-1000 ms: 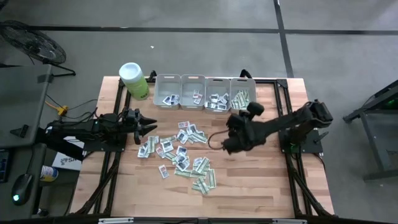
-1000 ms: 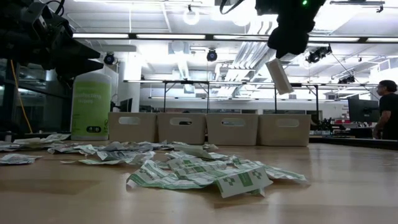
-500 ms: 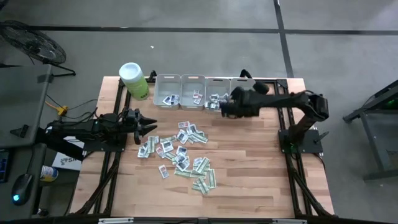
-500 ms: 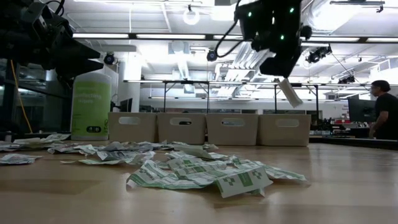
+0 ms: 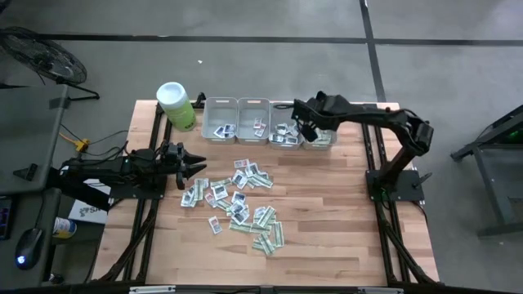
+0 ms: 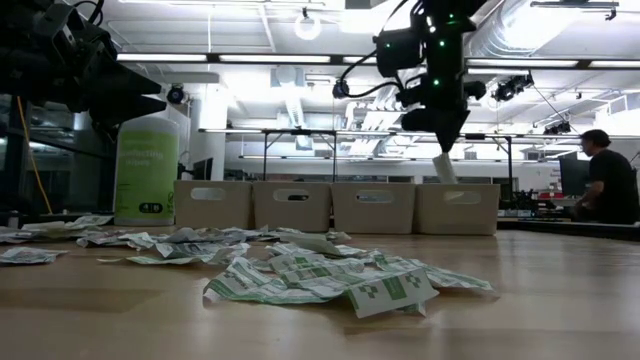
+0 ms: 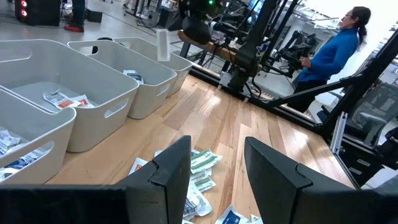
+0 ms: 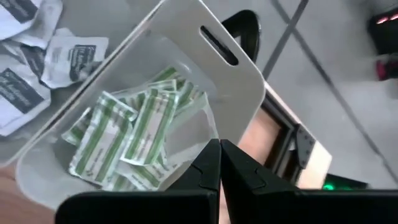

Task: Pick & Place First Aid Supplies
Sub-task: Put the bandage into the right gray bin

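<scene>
The first aid supplies (image 5: 237, 200) lie as a loose pile of small paper packets on the middle of the wooden table, also seen in the low view (image 6: 320, 275). More packets lie in the grey bins at the far edge. My right gripper (image 5: 306, 131) hangs over the rightmost bin (image 5: 320, 124), shut on one pale packet (image 6: 445, 167). That bin (image 8: 186, 56) holds green-and-white strips (image 8: 134, 140). My left gripper (image 5: 198, 167) waits level at the table's left side, open, its fingers (image 7: 168, 171) apart with nothing between them. My right gripper pinches the pale packet by its upper end (image 6: 442, 156) between its two shut fingers, which slant down from above. The packet (image 7: 163, 45) hangs below the fingertips, nearly upright, its lower end just inside the bin's rim.
Four grey bins (image 5: 221, 119) stand in a row along the far edge. A lime-green canister with a white lid (image 5: 176, 104) stands at their left. The near part of the table (image 5: 327, 237) is bare wood. A person (image 6: 605, 185) sits in the room beyond.
My right gripper has swung from over the table's middle toward the far edge, to above the rightmost bin, turning as it went. The pale packet went along in its shut fingers, hanging clear of the table throughout.
</scene>
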`<state>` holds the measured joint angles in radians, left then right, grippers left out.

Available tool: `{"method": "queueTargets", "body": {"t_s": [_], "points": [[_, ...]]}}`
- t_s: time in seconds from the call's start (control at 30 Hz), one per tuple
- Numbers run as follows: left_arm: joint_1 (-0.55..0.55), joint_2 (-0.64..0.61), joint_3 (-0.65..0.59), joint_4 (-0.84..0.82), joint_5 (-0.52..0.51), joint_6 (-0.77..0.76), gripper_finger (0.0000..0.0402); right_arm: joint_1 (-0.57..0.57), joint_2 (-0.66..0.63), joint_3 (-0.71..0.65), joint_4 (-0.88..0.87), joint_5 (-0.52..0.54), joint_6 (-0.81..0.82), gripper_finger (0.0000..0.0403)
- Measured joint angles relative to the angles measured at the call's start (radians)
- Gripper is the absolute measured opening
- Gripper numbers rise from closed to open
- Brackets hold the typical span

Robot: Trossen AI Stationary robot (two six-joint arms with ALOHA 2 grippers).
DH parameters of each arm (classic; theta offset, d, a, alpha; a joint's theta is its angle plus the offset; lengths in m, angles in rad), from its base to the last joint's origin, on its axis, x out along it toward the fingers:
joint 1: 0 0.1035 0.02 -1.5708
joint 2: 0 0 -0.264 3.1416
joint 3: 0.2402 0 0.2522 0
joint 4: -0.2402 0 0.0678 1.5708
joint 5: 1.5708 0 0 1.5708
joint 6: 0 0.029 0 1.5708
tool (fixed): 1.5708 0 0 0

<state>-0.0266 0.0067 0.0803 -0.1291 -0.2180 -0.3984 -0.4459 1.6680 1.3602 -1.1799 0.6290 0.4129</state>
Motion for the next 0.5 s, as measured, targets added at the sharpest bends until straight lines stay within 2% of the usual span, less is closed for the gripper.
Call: {"method": "queueTargets", "body": {"t_s": [0.27,0.5], "points": [[0.000,0.000,0.000,0.000,0.000,0.000,0.0150,-0.039,0.000,0.000,0.006,-0.032,-0.006,0.0011],[0.000,0.000,0.000,0.000,0.000,0.000,0.0150,-0.038,0.000,0.000,0.006,-0.034,-0.021,0.0071]]}}
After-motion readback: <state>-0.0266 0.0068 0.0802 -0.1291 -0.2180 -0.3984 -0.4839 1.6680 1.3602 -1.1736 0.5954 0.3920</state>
